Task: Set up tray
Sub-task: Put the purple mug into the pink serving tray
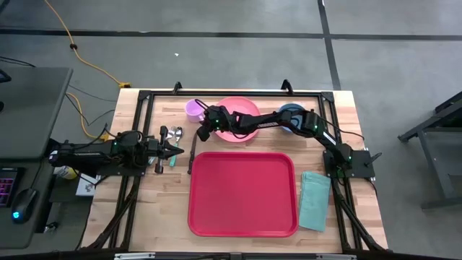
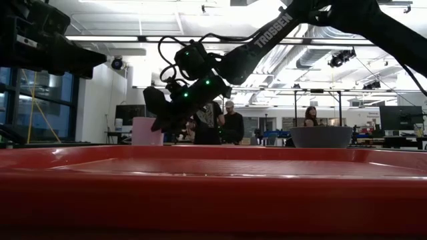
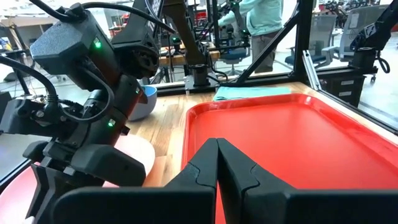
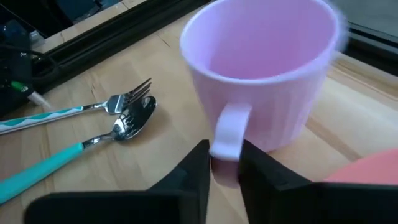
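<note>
Right wrist view shows us the step in hand most plainly: the right gripper (image 4: 225, 163) has its two dark fingers pinched on the handle of the pink mug (image 4: 264, 71), which stands upright on the wooden table (image 4: 124, 180). To the left in that frame lie a fork (image 4: 81, 110) and a spoon (image 4: 78, 149), both with teal handles, apart from the mug. In the high view we find the red tray (image 1: 243, 193) in the lower centre of the frame, bare inside, with the mug at the upper centre just left of the round pink plate (image 1: 238, 119), a blue bowl (image 1: 291, 114) further right, and a folded teal napkin (image 1: 315, 200) just beside the tray's right edge. The left gripper (image 1: 175, 152) waits at centre left, near the cutlery, its jaws pressed together on nothing. We judge the task barely begun, since nothing sits on the tray yet. To do this step well, we would want the grip squarely on the handle before lifting, because a mug held by its handle alone may swing or tip; we would raise it straight up, clear of the plate's rim, carry it low over the tray's raised rim, and set it down flat in a corner so room remains for the plate and bowl.
</note>
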Tool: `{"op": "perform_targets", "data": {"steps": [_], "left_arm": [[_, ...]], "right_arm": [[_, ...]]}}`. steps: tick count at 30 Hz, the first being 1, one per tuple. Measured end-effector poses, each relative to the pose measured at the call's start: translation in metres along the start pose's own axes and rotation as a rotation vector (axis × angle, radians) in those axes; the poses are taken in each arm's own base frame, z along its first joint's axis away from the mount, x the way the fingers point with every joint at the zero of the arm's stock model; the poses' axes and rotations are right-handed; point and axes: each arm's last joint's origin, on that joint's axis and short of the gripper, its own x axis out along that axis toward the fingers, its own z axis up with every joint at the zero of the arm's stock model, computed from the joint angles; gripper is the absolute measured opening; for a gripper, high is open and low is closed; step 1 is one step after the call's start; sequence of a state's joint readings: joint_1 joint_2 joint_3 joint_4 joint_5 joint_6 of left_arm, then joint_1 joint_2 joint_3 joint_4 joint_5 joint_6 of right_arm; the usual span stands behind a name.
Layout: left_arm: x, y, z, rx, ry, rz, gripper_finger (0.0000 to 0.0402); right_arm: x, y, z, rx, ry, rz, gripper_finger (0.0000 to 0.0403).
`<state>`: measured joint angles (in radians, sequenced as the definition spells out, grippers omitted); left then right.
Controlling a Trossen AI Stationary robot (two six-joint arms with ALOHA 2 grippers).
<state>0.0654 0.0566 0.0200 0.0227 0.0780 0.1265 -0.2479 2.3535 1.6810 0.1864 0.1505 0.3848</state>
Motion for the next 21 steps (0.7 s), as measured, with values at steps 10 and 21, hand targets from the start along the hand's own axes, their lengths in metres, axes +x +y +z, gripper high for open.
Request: {"op": "perform_targets", "data": {"steps": [10, 21], "left_arm": [[0.0, 0.0, 0.0, 0.0, 0.0, 0.0, 0.0037], [0.0, 0.0, 0.0, 0.0, 0.0, 0.0, 0.0037]], "right_arm": [[-0.0002, -0.0002, 0.0, 0.006, 0.004, -0.002, 0.0013], [-0.0005, 0.0017, 0.0037, 0.017, -0.03, 0.019, 0.0002]]}}
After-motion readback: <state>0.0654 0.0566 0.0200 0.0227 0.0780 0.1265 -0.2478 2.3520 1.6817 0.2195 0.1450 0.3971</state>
